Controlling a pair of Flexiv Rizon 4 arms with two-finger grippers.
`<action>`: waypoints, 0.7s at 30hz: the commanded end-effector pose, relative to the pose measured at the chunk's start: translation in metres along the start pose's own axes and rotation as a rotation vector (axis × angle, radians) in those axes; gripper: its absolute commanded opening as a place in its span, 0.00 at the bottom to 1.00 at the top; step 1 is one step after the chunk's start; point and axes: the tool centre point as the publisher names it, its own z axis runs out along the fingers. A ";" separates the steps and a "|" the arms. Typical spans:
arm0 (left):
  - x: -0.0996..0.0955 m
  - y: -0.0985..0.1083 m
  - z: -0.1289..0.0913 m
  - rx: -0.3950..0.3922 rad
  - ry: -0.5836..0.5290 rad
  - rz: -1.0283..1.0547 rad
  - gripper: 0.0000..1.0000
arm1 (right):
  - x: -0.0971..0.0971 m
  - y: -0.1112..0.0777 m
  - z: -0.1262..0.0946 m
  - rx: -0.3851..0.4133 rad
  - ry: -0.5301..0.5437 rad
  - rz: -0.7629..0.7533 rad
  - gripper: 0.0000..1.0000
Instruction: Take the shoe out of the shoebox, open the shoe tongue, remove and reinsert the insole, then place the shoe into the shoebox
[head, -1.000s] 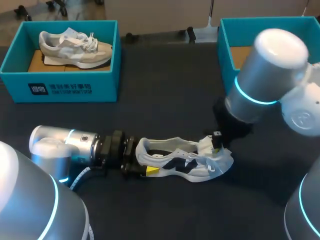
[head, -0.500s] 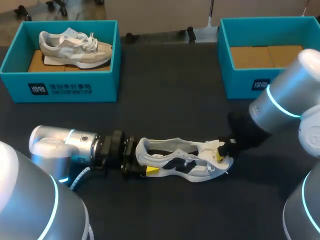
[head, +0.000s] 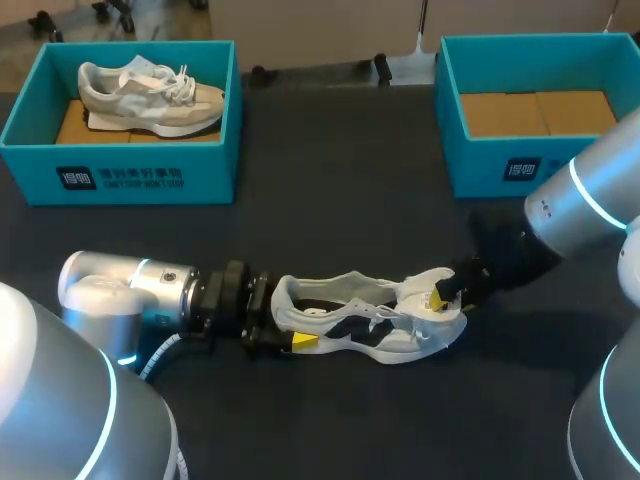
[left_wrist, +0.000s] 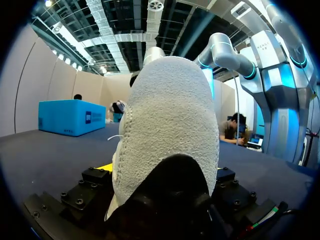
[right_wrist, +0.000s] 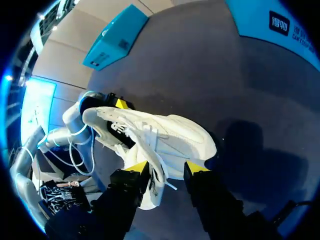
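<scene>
While left gripper (head: 283, 326) clamps white sneaker (head: 352, 322) heel at 9 o'clock | right gripper (right_wrist: 168, 169) at toe, 3 o'clock | its grip: cannot tell

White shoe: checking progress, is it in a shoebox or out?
Out: the white shoe lies on the bare table, no box walls around it.

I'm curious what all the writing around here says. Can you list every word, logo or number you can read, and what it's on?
Left box: white logo and a line of print on its front, too small and blurred to read.
Right box: white logo and print on its front, also too small to read.
Beige shoe in the left box: no readable print.
White shoe on the table: no readable print.
</scene>
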 end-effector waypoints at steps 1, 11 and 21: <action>-0.001 0.009 -0.002 0.009 -0.001 0.000 0.00 | 0.009 -0.002 -0.018 0.005 -0.099 -0.002 0.45; -0.001 0.009 -0.002 0.009 -0.001 0.000 0.00 | 0.039 0.007 -0.066 0.002 -0.330 -0.065 0.47; -0.001 0.009 -0.002 0.009 -0.001 0.000 0.00 | 0.063 0.012 -0.102 -0.007 -0.479 -0.159 0.48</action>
